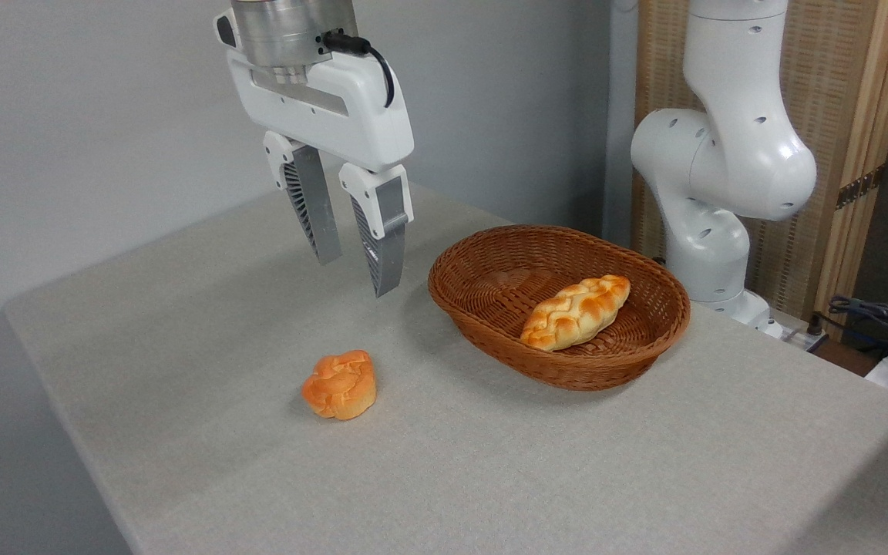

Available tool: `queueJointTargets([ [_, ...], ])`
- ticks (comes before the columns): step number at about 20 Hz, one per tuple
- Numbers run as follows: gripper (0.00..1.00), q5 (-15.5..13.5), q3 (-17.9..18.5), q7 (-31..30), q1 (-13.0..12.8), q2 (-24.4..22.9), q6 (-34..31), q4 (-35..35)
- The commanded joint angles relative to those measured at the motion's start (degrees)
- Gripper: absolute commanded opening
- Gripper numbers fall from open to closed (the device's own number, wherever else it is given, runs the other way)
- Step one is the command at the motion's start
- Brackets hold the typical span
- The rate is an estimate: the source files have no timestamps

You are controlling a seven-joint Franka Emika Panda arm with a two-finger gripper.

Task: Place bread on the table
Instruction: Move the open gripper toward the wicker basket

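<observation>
So, going L to R: the table (182, 324), covered in grey-beige cloth, had its left edge and near-left corner bare. A small round orange bun (340, 384) sat on the cloth toward the front-left, well apart from anything else. Above and behind it hung the gripper (358, 264), empty, pointing down, well clear of the cloth. Its fingers (315, 208) stood fully open w/ a wide gap between the tips, nothing held.

Just right of the gripper, mid-table, sat a brown wicker basket (482, 262), oval. The bread (576, 311), a braided golden loaf w/ pointed ends, lay inside it, toward the right half, long axis running from near-left up to far-right, one end tilted up the basket wall. So it wasn't on the table yet; task looked barely started. Far right, by the back-right edge, stood the arm base (710, 231), w/ some cables (876, 316) beyond the table edge.

Handling, my guess: loaf prob. light and soft, a bit springy, crust likely not slippery; too much squeeze could dent it. Best hold looked like across the short width at the middle, where it's fattest, jaws turned square to the long axis. Basket rim near the raised end could foul a finger, so coming straight down from above seemed safest.
</observation>
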Motion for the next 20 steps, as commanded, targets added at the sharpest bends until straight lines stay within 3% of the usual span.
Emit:
queueJointTargets([
  [1, 1.00, -0.60, 0.35, -0.19, 0.27, 0.29, -0.81, 0.92],
  [9, 1.00, -0.60, 0.79, -0.10, 0.18, -1.46, -0.81, -1.18],
  [16, 1.00, -0.25, 0.88, 1.75, -0.26, -15.69, -1.69, -19.27],
  [20, 1.00, -0.16, 0.79, 4.11, -0.61, -25.88, -1.34, -33.07],
])
